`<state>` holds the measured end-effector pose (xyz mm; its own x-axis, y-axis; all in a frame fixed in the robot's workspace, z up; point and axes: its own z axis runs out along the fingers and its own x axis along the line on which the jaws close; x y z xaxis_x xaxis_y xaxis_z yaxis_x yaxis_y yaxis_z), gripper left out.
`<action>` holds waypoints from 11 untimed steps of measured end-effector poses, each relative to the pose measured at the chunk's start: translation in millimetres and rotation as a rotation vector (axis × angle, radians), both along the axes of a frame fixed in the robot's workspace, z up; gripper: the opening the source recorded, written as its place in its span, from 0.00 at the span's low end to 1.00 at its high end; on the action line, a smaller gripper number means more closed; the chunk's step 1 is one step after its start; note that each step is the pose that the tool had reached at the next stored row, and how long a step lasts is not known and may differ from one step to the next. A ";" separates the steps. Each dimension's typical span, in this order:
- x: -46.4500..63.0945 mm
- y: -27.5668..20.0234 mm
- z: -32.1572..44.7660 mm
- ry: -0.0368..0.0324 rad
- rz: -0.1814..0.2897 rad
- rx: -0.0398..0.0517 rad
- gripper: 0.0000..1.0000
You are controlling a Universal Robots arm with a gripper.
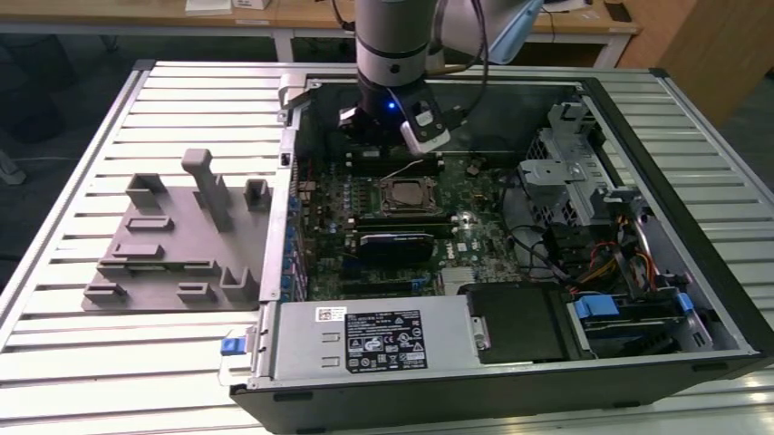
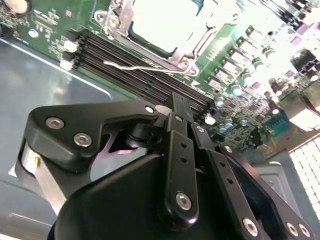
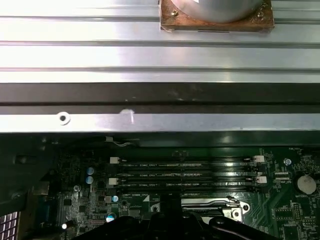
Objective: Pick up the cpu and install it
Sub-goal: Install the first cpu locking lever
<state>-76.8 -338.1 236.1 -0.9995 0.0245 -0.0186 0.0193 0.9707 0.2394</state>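
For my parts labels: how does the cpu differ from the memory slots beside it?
The cpu is square; the memory slots are long and narrow. The cpu has a pale metal top; the memory slots are black. The cpu sits inside a metal frame; the memory slots lie in parallel rows. Both sit on the green motherboard.

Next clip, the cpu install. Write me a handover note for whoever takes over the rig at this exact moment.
Gripper: hovers inside the open case, over the memory slots beside the socket; it carries no cpu.
Cpu: lies in the socket, silver top up.
Done: the cpu is picked and placed.
Left: the thin wire lever seems to stand free of the socket, so it looks unlocked. Whether the cpu is fully seated cannot be told.
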 end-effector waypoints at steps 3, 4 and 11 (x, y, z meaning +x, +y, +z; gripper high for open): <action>3.8 0.0 0.0 0.0000 0.000 -0.0003 0.11; 5.1 0.0 0.0 -0.0001 0.000 -0.0005 0.11; 13.9 0.0 0.0 -0.0001 -0.006 -0.0073 0.11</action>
<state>-62.9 -338.1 236.1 -0.9994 0.0300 -0.0189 0.0248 0.9723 0.2322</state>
